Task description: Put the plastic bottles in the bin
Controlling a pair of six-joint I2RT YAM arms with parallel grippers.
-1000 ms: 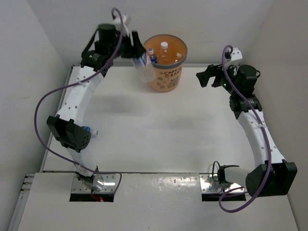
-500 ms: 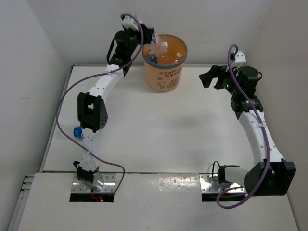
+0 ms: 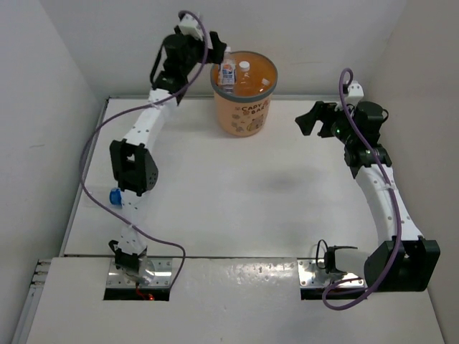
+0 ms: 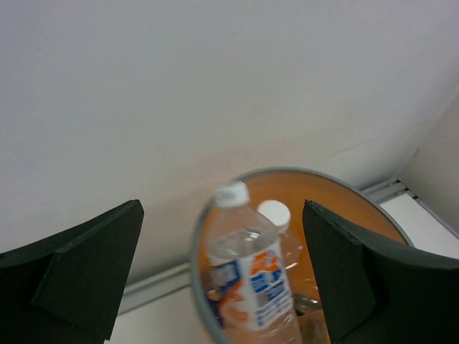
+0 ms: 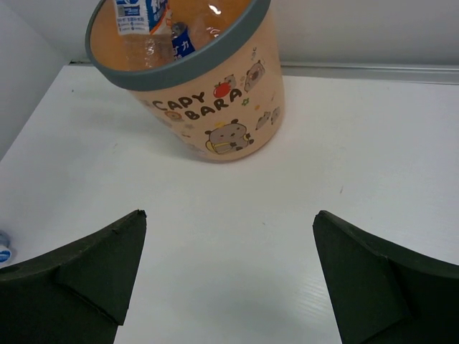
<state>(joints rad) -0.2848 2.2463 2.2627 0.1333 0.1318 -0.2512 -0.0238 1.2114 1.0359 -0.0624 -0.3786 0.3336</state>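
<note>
1. The left tool (image 4: 221, 215) hangs over the far-left rim of the bin (image 3: 246, 107), and its two dark fingers (image 4: 86, 276) are spread wide.
2. A clear bottle (image 4: 252, 283) with a white cap and a white, orange and blue label stands nearly upright between those fingers and touches neither. Its lower part sits inside the bin's grey rim.
3. Just beside it, deeper in the bin, a second white cap (image 4: 274, 213) shows on another bottle.
4. The bin is a round orange bucket standing upright at the far middle of the worktop (image 3: 237, 193), close to the back wall. Its side carries the lettering (image 5: 190, 107) "CAPY BARA" and small cartoon animals.
5. In the right wrist view, a blue-labelled bottle (image 5: 183, 44) rests inside the bin, beside a blue-and-white label that is cut off by the top edge of the view.
6. The right tool (image 5: 229, 215) hovers above the worktop, well to the right of the bin and pointing towards it. Its fingers are spread wide with nothing between them.
7. A small blue-capped object (image 3: 115, 195) lies at the worktop's left edge, just beside the left arm's elbow. It may be one more bottle, but the arm hides too much of it to be sure.
</note>
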